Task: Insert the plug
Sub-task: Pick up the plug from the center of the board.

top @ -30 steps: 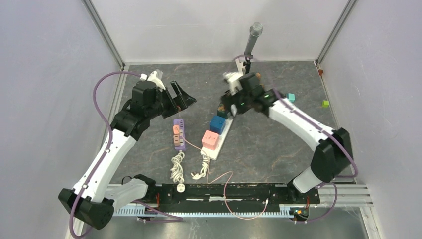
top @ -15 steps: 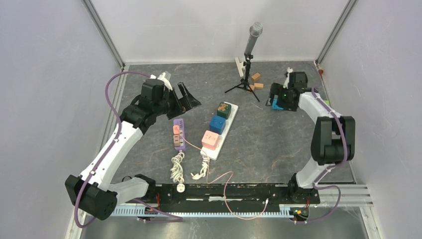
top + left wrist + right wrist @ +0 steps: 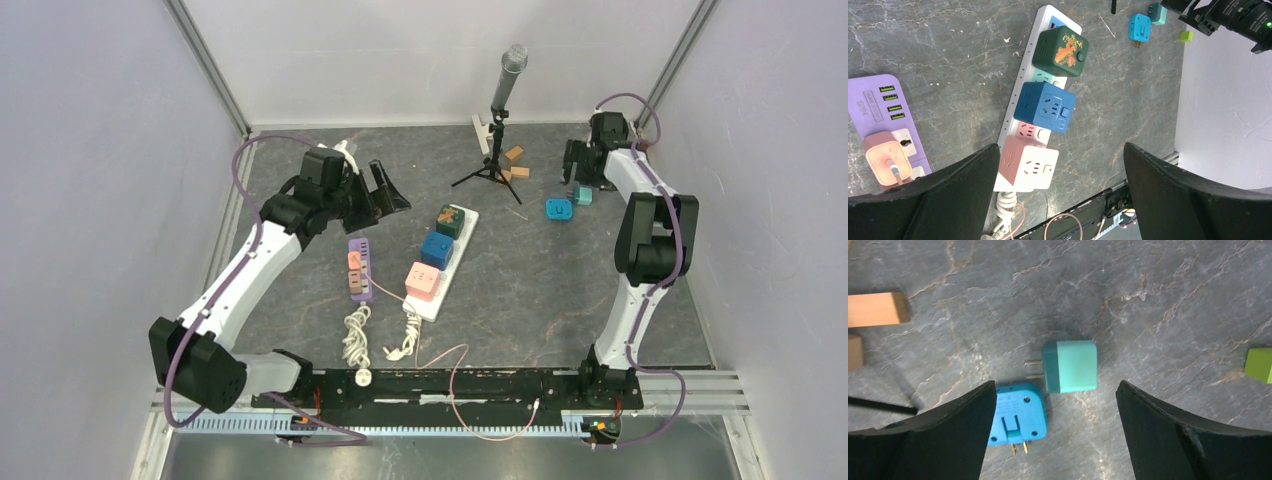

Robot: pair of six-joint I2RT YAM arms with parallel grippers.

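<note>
Near the far right corner of the table [image 3: 520, 300], the right gripper [image 3: 580, 172] hangs over a teal plug [image 3: 1070, 366]. Its fingers are spread wide and hold nothing. In the right wrist view the plug lies flat on the dark stone-patterned top, in the gap between the two fingers and clear of both, with its two prongs pointing sideways. A blue plug [image 3: 1015, 415] lies just beside it, prongs level with the surface. A small green block [image 3: 1260, 365] sits a little further towards the right edge. Three wooden blocks [image 3: 514, 160] and a microphone on a tripod [image 3: 497, 120] stand by the far edge. A white power strip [image 3: 440, 295] runs diagonally across the middle of the table. It carries a dark green cube adapter [image 3: 1060, 45], a blue cube adapter [image 3: 1044, 106] and a pink cube adapter [image 3: 1028, 164] in a row. A purple power strip [image 3: 360, 272] with a pink adapter [image 3: 353, 260] lies just to its left, towards the left edge. The white cords [image 3: 357, 335] of both strips are bundled towards the near edge. The left gripper [image 3: 385, 195] hovers above the strips on the far left side, jaws wide apart and empty.
</note>
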